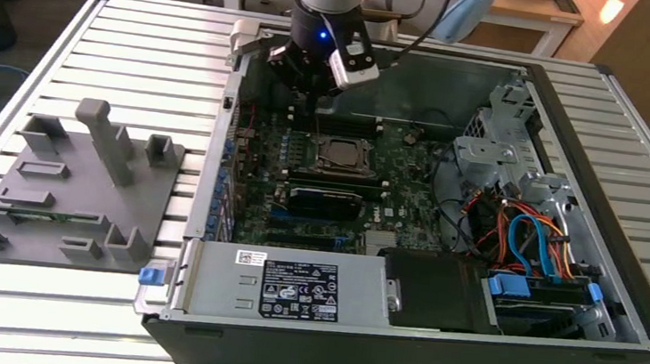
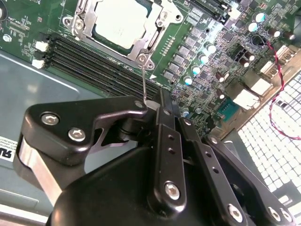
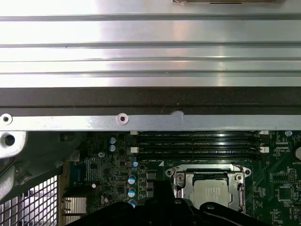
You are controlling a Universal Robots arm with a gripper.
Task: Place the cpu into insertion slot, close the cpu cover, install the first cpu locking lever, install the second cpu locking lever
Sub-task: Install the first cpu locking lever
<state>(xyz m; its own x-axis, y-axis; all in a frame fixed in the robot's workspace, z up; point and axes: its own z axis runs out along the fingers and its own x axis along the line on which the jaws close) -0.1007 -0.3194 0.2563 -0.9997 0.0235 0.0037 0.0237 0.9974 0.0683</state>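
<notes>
The gripper (image 2: 153, 100) is pinching the wire lever (image 2: 144, 80) rising from a corner of the metal frame (image 2: 151, 37), which is lying flat over the chip (image 1: 343, 156) at the exterior view's centre. Swinging it along its own arc, never sideways, should avoid bending it.

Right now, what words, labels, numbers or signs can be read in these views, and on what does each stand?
None can be read.
The white sticker on the power supply housing: too small.
The black label beside it: too small.
The cut-off sticker on the case wall, second wrist view: cropped by the picture's edge.
White print on the circuit board: too small.
The cpu: no legible marking.
</notes>
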